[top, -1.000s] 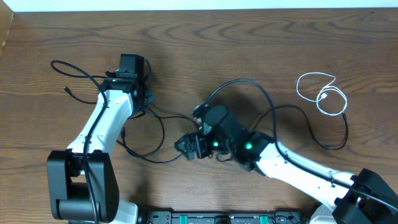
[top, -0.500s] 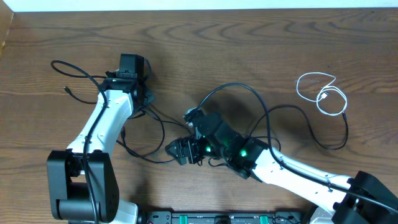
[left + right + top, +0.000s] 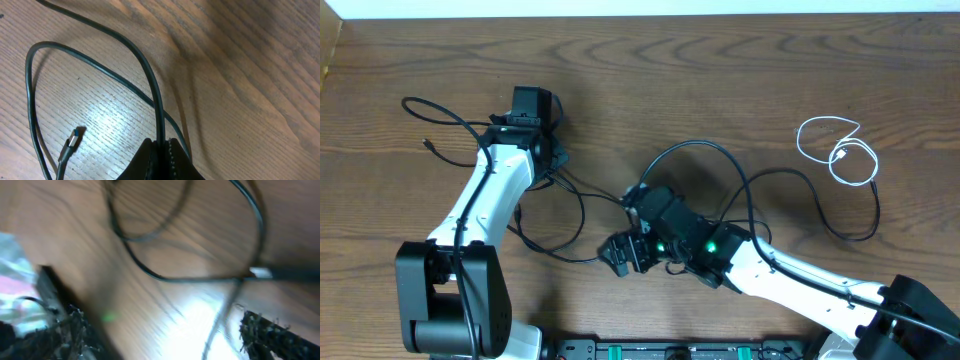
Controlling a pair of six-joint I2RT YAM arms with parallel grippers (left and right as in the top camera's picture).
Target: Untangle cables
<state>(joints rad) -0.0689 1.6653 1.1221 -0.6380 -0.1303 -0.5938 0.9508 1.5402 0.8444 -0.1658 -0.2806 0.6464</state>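
Thin black cables [image 3: 570, 190] sprawl across the middle of the table, one looping [image 3: 705, 147] behind the right arm. A white cable [image 3: 835, 150] lies coiled, apart, at the far right. My left gripper [image 3: 520, 122] is shut on a black cable [image 3: 150, 85], which runs straight out from between its closed tips [image 3: 161, 145]. That cable's plug end [image 3: 72, 140] lies loose on the wood. My right gripper [image 3: 617, 252] hovers low near the table's front with its fingers [image 3: 65, 330] far apart. In its blurred wrist view a black strand [image 3: 220, 330] crosses the gap untouched, near a silver plug [image 3: 260, 272].
The wooden table's far edge [image 3: 640, 16] meets a white wall. The arm bases and a black rail [image 3: 670, 350] line the front edge. Another black cable [image 3: 840, 232] curves from the right arm toward the white coil.
My right gripper swung left, then drifted back toward the front edge, and its jaws spread wider. The black loop behind it shifted slightly. The left arm stayed still.
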